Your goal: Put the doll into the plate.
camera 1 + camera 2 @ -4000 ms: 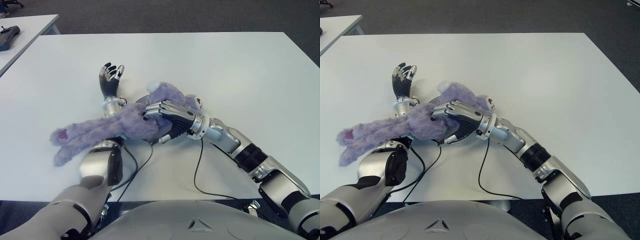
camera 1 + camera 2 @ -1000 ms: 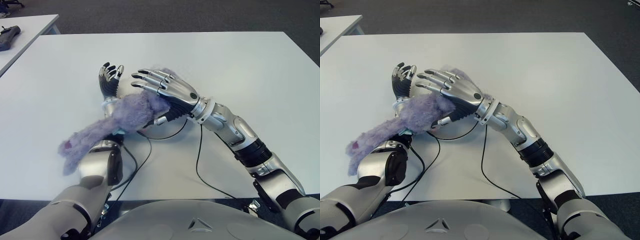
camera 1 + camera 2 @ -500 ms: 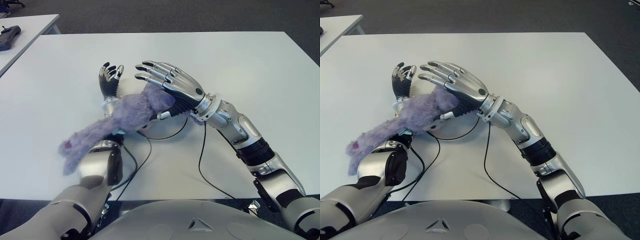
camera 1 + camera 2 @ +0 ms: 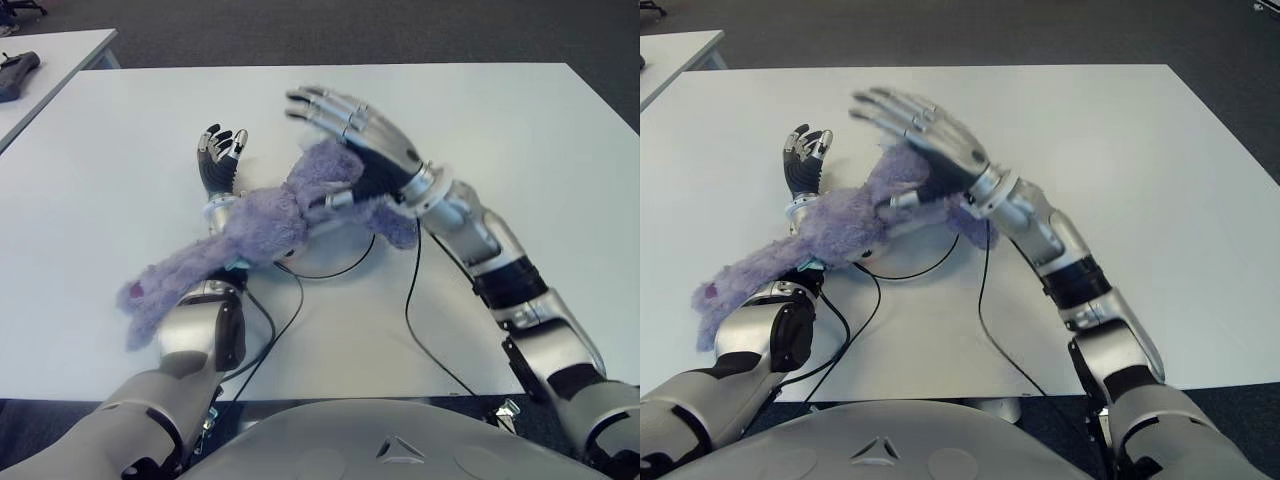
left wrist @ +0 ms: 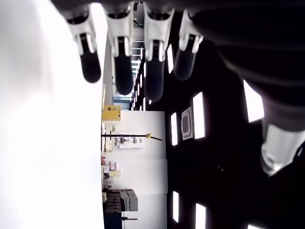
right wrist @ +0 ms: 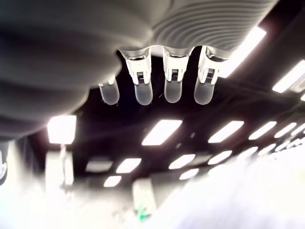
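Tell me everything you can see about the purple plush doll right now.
The purple plush doll is shaggy and lavender, with long floppy limbs. It sprawls across the left forearm, one limb trailing toward the robot's left on the white table and ending in a darker patch. The right hand, fingers spread, hovers over its other end, with the thumb seeming to touch it. No plate is visible.

Right robot hand point(image 4: 350, 135) let go of the purple doll point(image 4: 265, 230), fingers now spread, and lifted up and away over the table point(image 4: 520, 130); doll's head end got dragged toward the robot's right, body stretched out.
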Robot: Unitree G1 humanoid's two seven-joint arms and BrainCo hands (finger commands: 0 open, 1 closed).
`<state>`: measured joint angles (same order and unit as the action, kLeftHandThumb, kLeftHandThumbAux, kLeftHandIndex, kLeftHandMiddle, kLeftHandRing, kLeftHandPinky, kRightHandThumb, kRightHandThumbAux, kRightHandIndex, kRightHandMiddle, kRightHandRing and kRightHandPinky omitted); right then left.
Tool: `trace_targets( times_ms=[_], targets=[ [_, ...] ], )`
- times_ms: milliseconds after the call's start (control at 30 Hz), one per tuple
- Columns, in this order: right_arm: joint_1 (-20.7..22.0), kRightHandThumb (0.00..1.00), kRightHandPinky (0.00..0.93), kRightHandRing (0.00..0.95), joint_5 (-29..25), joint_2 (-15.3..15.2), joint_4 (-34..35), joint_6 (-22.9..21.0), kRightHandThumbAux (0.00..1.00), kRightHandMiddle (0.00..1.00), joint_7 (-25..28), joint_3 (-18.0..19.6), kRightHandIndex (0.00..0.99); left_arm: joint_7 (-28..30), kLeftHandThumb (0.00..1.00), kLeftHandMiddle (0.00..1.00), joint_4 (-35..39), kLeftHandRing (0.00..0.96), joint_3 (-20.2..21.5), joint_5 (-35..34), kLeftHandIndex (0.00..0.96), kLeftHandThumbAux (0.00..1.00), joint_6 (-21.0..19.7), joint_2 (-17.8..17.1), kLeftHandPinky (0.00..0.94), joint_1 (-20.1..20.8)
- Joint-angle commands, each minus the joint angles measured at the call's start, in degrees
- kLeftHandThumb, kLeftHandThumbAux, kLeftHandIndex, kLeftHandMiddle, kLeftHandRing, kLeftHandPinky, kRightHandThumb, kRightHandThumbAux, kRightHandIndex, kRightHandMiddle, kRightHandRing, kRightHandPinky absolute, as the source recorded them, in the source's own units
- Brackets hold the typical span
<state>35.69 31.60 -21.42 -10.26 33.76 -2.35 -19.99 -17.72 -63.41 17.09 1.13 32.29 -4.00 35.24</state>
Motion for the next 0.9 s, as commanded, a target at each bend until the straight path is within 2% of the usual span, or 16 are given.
trace_targets(
  times_ms=[33,133,333,500,633,900],
  targets=[
    [13.2,0.085,0.000,0.000,-6.6,2.0,-14.5,2.9,0.386,0.000,-0.3,4.8,0.000,-0.3,0.000,0.291,-10.4,0.264,1.5,-2.5,0.203,0.573,-0.9,7.2,0.226,-16.7],
    [18.1,0.063,0.000,0.000,-8.1,1.9,-22.0,4.1,0.418,0.000,-1.6,6.6,0.000,0.3,0.000,0.308,-10.5,0.279,1.4,-2.3,0.219,0.590,-1.0,6.7,0.207,-16.7],
    [22.2,0.021,0.000,0.000,-6.4,2.0,-29.7,6.3,0.442,0.000,-5.9,7.3,0.000,0.6,0.000,0.308,-10.6,0.280,0.9,-1.8,0.221,0.587,-1.2,6.3,0.204,-16.6],
    [26.1,0.000,0.000,0.000,-4.8,0.2,-41.3,8.0,0.461,0.010,-10.3,7.7,0.002,0.5,0.000,0.303,-10.7,0.275,0.4,-1.3,0.214,0.575,-1.4,5.9,0.183,-16.7],
    [29.2,0.000,0.000,0.000,-4.6,-0.1,-48.2,7.3,0.481,0.023,-11.7,7.6,0.003,0.7,0.000,0.306,-10.7,0.277,0.3,-1.3,0.217,0.571,-1.7,5.8,0.183,-16.6],
    [32.8,0.000,0.000,0.000,-6.1,2.0,-59.2,4.0,0.563,0.033,-13.2,8.5,0.003,0.1,0.000,0.302,-10.6,0.272,0.2,-1.1,0.227,0.567,-1.4,5.7,0.181,-16.7]
  ],
)
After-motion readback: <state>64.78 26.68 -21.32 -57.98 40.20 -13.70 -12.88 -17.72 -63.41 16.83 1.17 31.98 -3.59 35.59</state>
